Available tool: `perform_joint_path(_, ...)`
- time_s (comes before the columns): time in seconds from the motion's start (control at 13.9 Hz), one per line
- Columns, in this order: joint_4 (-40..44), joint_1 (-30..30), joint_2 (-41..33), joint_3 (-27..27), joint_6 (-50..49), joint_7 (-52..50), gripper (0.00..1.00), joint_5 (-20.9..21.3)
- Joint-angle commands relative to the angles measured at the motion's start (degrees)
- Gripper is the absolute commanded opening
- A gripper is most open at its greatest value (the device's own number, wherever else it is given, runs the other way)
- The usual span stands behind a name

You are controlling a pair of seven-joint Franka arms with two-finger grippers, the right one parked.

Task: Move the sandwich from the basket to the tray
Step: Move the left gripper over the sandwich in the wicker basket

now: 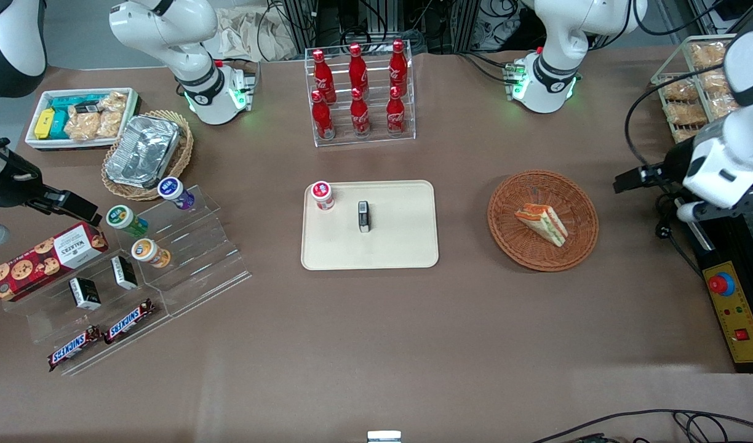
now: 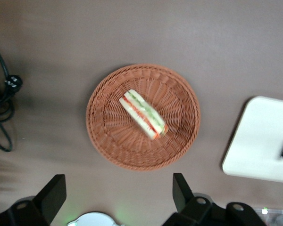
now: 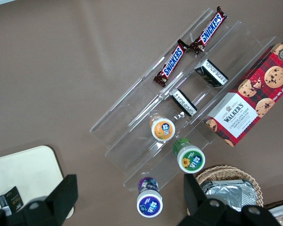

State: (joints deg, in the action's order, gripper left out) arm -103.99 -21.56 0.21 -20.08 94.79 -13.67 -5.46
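Gripper [image 2: 118, 197] fingers stand wide apart and empty, high above the table just off the wicker basket [image 2: 108, 141] rim, a spread that looks chosen to straddle the sandwich wedge. That sandwich [image 2: 143, 113] lies on its side in the middle of the basket, filling edge showing. Toward the parked arm's end sits the cream tray [image 1: 407, 246], already carrying a small red-capped cup [image 1: 322, 195] and a dark packet [image 1: 364, 216], with bare room left.
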Motion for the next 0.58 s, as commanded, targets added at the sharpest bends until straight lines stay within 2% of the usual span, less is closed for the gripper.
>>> perform_joint_path(0.0, -7.0, -2.44, -2.4, -0.4, 5.92, -6.26, 1.0, 0.45)
perform_joint_path(0.22, -12.17, -2.7, -2.67, -0.23, 10.3, -7.5, 1.0, -1.31)
perform_joint_path(0.5, -28.07, -5.33, -6.1, -0.14, 27.95, -15.47, 1.0, -2.63)
